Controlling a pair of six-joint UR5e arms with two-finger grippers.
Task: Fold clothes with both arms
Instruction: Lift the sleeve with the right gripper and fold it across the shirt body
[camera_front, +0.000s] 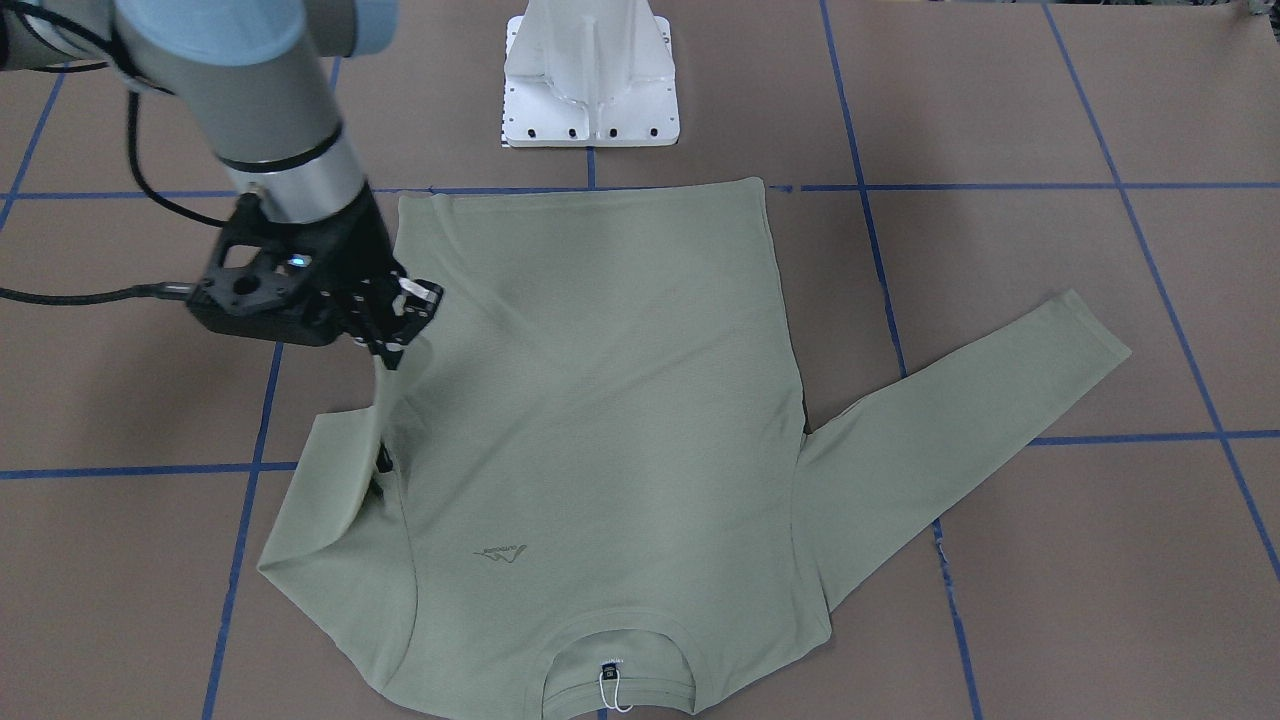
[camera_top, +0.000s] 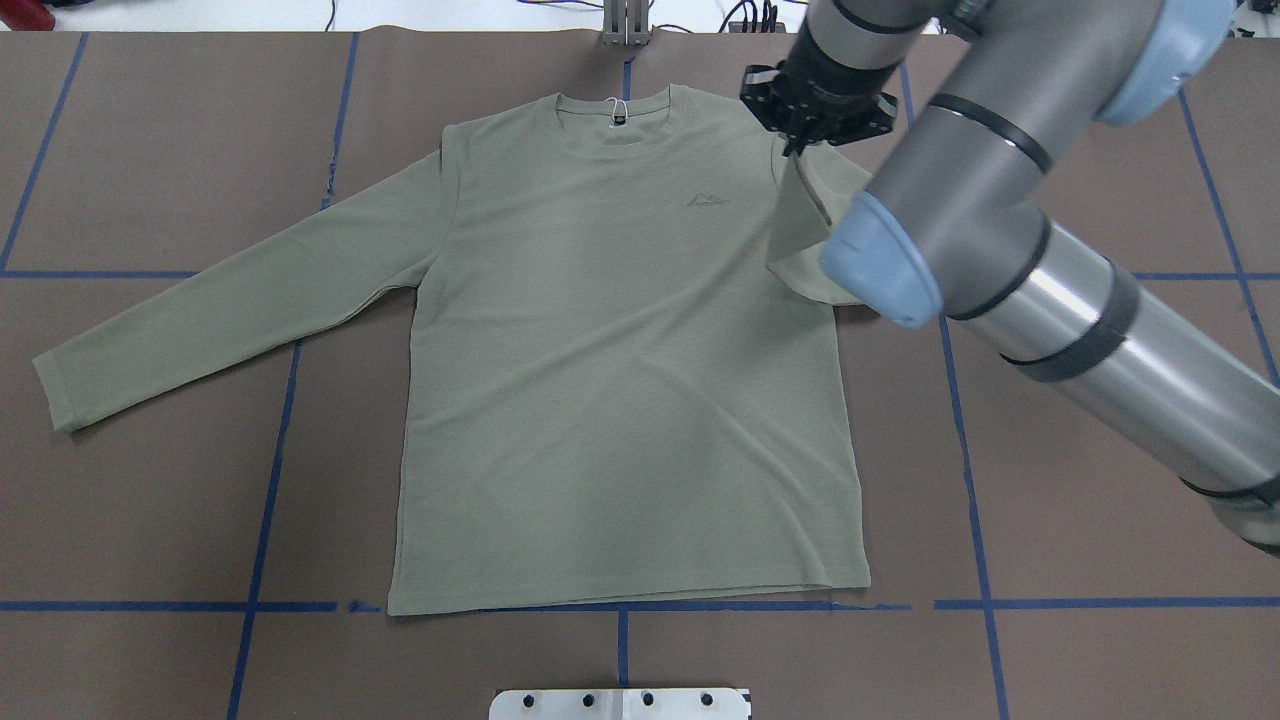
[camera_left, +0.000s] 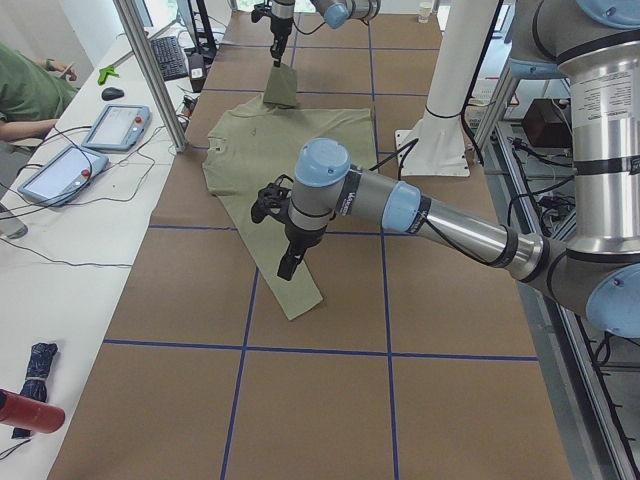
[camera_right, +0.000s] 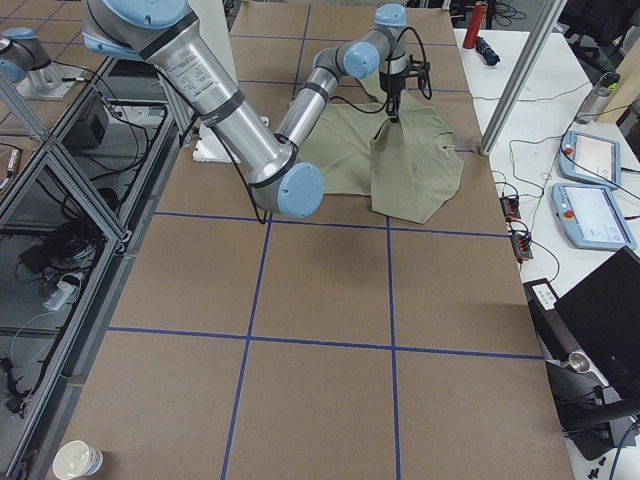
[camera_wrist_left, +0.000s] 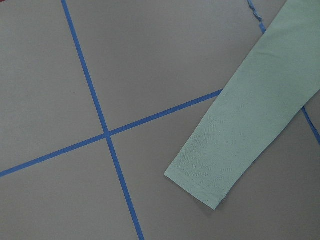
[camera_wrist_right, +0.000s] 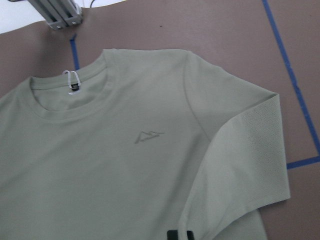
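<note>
The pale sage-green shirt (camera_top: 620, 380) lies flat and face up on the brown table, its neck label (camera_top: 617, 117) at the far side from me. My right gripper (camera_front: 400, 335) is shut on the shirt's right sleeve (camera_top: 800, 230) and holds it lifted and folded in over the shoulder. In the right wrist view the sleeve (camera_wrist_right: 240, 165) runs down to the black fingertips (camera_wrist_right: 179, 235). The left sleeve (camera_top: 230, 300) lies stretched out flat; its cuff (camera_wrist_left: 210, 180) shows in the left wrist view. My left gripper (camera_left: 290, 265) hangs above that sleeve; I cannot tell whether it is open or shut.
The white pedestal base (camera_front: 590, 80) stands just behind the shirt's hem. Blue tape lines (camera_top: 270, 500) cross the table. An aluminium post (camera_top: 625, 20) stands beyond the collar. Operator tablets (camera_left: 115, 125) and a seated person (camera_left: 30, 90) are beside the table.
</note>
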